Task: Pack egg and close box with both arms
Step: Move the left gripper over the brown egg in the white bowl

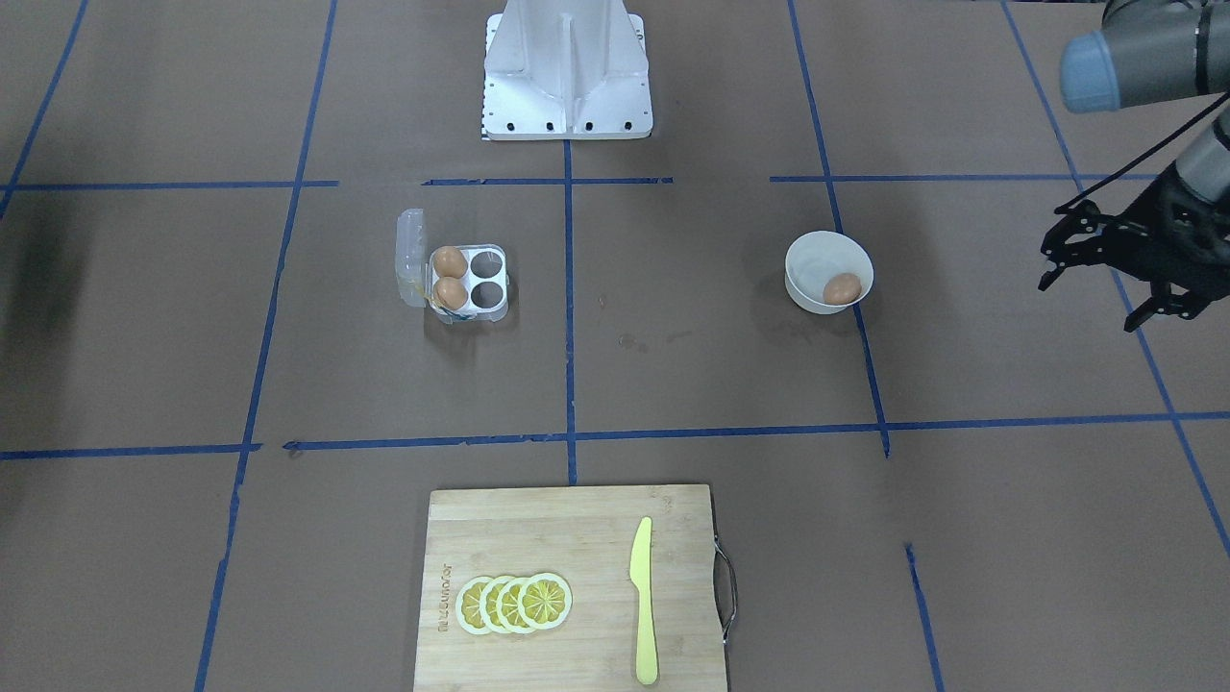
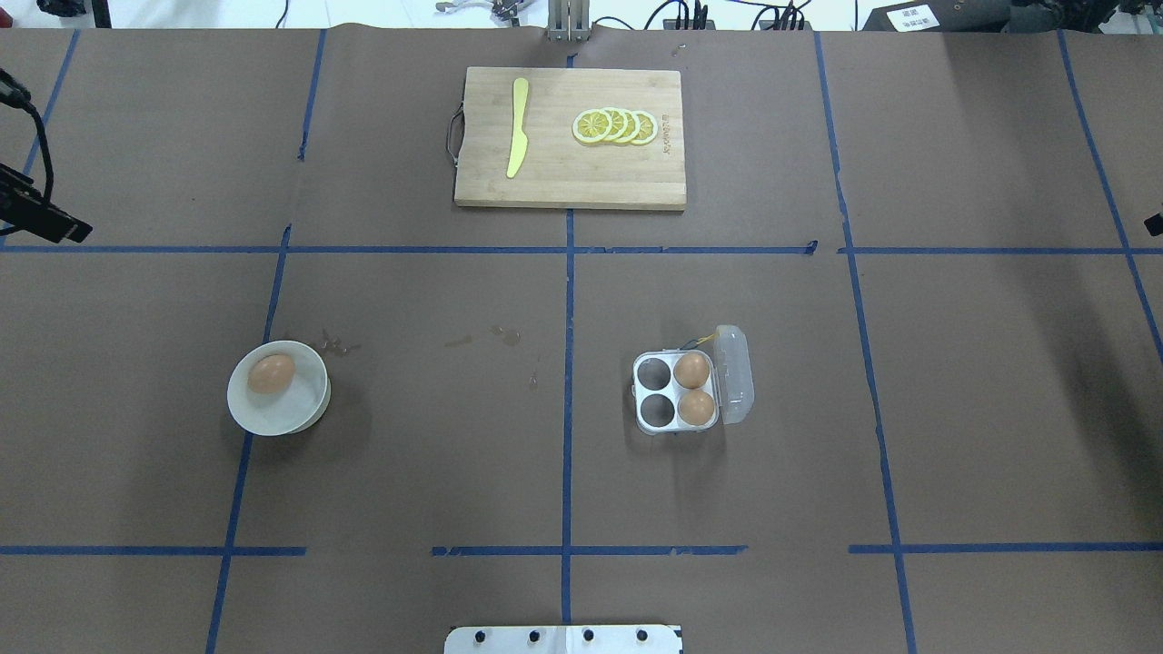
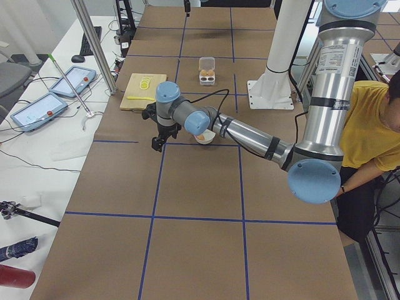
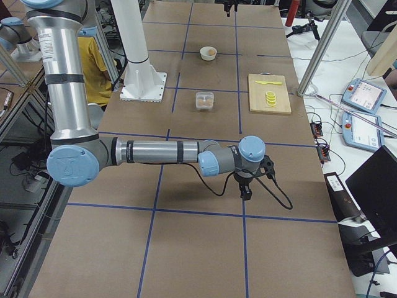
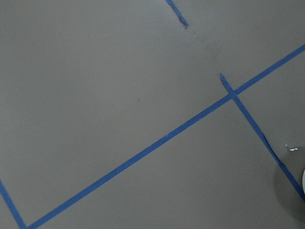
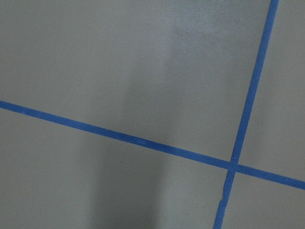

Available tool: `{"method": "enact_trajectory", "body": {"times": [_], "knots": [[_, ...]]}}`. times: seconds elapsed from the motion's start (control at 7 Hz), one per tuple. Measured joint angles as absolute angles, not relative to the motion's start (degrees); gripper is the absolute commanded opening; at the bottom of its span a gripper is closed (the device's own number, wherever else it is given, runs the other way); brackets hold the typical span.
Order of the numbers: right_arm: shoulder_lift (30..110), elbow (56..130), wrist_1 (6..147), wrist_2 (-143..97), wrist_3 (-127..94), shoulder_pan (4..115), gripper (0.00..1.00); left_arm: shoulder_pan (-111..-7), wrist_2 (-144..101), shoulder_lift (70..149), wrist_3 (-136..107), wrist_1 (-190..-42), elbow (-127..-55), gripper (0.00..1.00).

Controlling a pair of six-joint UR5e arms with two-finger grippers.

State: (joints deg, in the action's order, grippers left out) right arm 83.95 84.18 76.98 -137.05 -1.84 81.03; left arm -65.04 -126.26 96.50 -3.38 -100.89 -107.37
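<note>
The egg [image 1: 842, 288] lies in a white bowl [image 1: 807, 279], right of centre in the front-facing view. Left of centre sits the clear egg carton [image 1: 471, 279], its lid [image 1: 411, 258] open, with two other eggs [image 1: 449, 261] in the cells beside the hinge. The left end effector [image 1: 1091, 306] hovers at the right edge, jaws apart, well apart from the bowl. The right end effector [image 4: 246, 190] is parted too.
</note>
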Motion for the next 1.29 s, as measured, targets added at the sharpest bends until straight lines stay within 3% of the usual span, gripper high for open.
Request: {"method": "enact_trajectory", "body": {"times": [0.43, 1.29], "knots": [[83.99, 84.12, 76.73, -137.19, -1.85, 80.55, 1.00, -54.40, -119.38, 96.18, -9.60, -101.02, -111.61, 0.97], [84.02, 84.11, 76.64, -137.11, -1.76, 79.01, 1.00, -38.13, -112.32, 96.32, -24.85, -100.56, -113.36, 0.75]]}}
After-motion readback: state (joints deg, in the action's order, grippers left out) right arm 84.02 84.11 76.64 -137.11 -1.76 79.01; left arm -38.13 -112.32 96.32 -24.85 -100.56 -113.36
